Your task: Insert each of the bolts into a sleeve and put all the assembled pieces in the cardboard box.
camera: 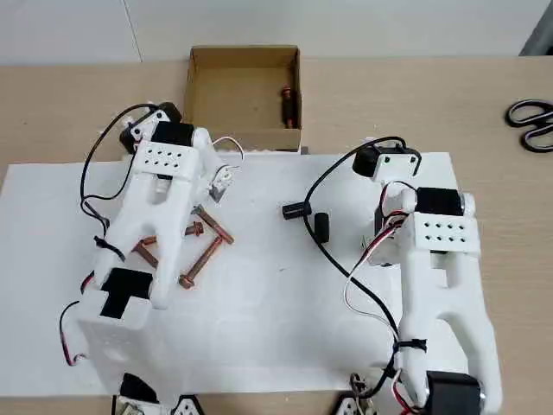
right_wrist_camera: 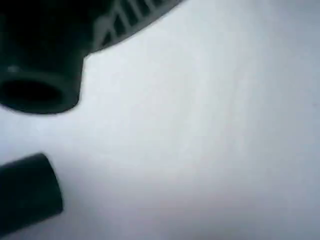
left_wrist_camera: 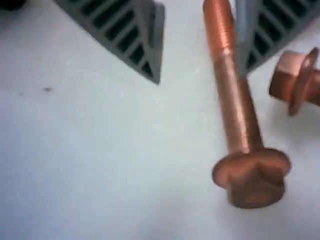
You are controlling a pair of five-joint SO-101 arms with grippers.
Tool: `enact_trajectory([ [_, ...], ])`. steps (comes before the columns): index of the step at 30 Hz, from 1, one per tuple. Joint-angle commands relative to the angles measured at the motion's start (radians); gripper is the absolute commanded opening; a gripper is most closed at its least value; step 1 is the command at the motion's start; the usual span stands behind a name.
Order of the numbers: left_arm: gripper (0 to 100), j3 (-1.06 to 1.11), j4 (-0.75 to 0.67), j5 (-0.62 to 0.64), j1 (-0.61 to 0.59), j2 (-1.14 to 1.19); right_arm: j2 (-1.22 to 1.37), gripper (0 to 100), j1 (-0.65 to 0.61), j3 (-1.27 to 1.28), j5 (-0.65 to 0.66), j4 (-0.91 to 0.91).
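Observation:
Several copper bolts (camera: 201, 262) lie loose on the white sheet (camera: 259, 337) beside the left arm. My left gripper (camera: 217, 182) is open and low over them. In the left wrist view its two grey ribbed fingers (left_wrist_camera: 130, 35) straddle the threaded end of one long bolt (left_wrist_camera: 235, 115), which lies close against one finger. A second bolt head (left_wrist_camera: 295, 82) is just beyond it. Two black sleeves (camera: 296, 209) (camera: 322, 226) lie mid-sheet, to the left of my right gripper (camera: 386, 226). The right wrist view shows both sleeves (right_wrist_camera: 35, 92) (right_wrist_camera: 25, 195). The cardboard box (camera: 200, 91) holds one assembled piece (camera: 289, 104).
The box stands at the back edge of the sheet, between the arms. Scissors (camera: 531, 123) lie on the wooden table at far right. Black cables (camera: 333, 259) trail across the sheet near the right arm. Open sheet lies at the front middle.

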Motion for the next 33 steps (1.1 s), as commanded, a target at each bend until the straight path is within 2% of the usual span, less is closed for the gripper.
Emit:
enact_trajectory([
  [1, 10, -0.039, -0.025, -0.008, -0.005, 0.014, -0.038, 0.4, 0.010, 0.002, -0.005, -0.013],
  [9, 9, -0.042, -0.020, -0.008, -0.006, 0.101, -0.039, 0.4, 0.010, 0.003, 0.035, -0.015],
  [19, 9, -0.038, -0.025, -0.029, -0.109, 0.110, -0.038, 0.4, 0.010, 0.003, 0.035, -0.016],
  [33, 9, -0.033, -0.048, -0.031, -0.003, 0.150, -0.039, 0.4, 0.010, 0.003, 0.035, -0.016],
])
